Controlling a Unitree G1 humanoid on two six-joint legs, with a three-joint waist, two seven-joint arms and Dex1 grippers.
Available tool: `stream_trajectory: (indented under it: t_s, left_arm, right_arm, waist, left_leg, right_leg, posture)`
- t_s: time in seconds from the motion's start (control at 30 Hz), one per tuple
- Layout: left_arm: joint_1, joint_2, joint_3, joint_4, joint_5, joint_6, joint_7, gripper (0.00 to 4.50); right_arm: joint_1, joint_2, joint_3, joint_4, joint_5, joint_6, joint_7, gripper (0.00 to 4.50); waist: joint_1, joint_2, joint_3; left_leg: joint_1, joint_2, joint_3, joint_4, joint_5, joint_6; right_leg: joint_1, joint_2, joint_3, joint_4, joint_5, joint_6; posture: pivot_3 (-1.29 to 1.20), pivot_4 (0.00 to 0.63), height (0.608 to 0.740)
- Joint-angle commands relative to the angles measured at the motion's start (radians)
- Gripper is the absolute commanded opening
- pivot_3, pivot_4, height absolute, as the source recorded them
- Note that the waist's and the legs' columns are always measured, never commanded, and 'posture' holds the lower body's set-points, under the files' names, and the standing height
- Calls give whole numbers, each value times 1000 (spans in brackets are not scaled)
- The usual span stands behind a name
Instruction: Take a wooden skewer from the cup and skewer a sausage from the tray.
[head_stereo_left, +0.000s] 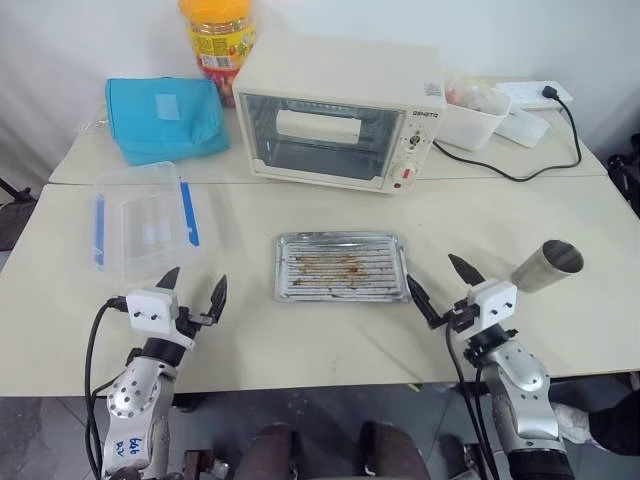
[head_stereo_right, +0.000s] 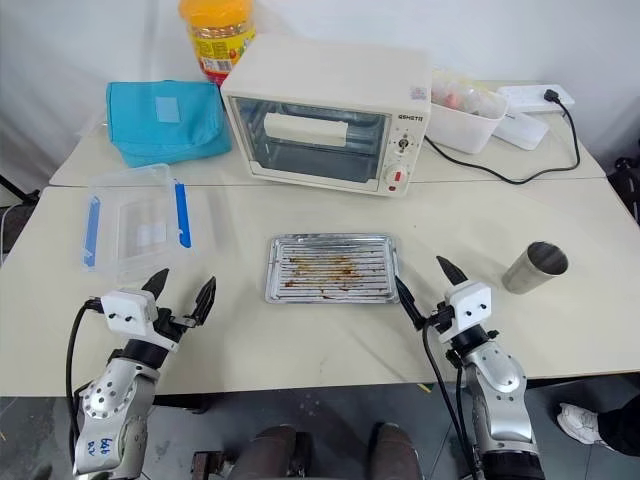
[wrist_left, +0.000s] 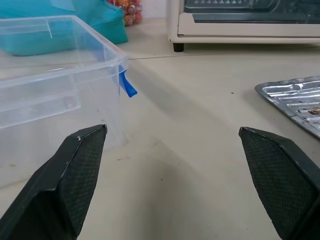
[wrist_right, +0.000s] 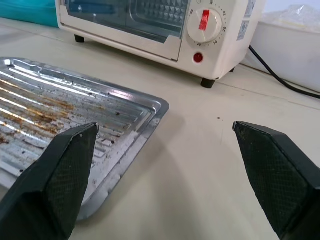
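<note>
The ridged metal tray (head_stereo_left: 342, 267) lies at the middle of the table with brown grease streaks on its bottom; I see no sausage on it. The silver cup (head_stereo_left: 548, 265) stands at the front right, its mouth toward me, and no skewer shows in it. My left gripper (head_stereo_left: 195, 283) hovers open over the front left of the table, between the tray and a clear box, holding nothing. My right gripper (head_stereo_left: 435, 275) is open and empty just off the tray's right front corner, left of the cup. The right wrist view shows that tray corner (wrist_right: 60, 115) near the left finger.
A clear plastic box with blue clips (head_stereo_left: 145, 220) sits left of the tray. Behind it stand a white toaster oven (head_stereo_left: 335, 110), a teal bag (head_stereo_left: 165, 118), a yellow-lidded jar (head_stereo_left: 218, 35), a white tub (head_stereo_left: 475, 110) and a power strip (head_stereo_left: 535, 95) with a black cable.
</note>
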Motion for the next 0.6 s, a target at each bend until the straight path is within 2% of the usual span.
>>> stream_trajectory:
  t_s: [0.03,0.27,0.6]
  left_arm:
    - [20,-20,-9,-49,13,-26,24,4492]
    - [55,-56,-30,-75,29,-36,55,4492]
    - [84,-58,-31,-103,29,-26,62,4492]
  right_arm:
    - [-14,-4,-10,0,20,-5,6,4500]
    - [-34,-23,-9,-9,29,29,32,4500]
    - [-11,-21,-6,-63,34,66,35,4500]
  waist:
    - [0,0,0]
    - [0,0,0]
    - [2,0,0]
  left_leg:
    - [0,0,0,0,0,0]
    - [0,0,0,0,0,0]
    - [0,0,0,0,0,0]
  right_leg:
    - [0,0,0,0,0,0]
    - [0,0,0,0,0,0]
    - [0,0,0,0,0,0]
  posture:
    - [0,150,740]
    - [0,150,740]
    - [0,150,740]
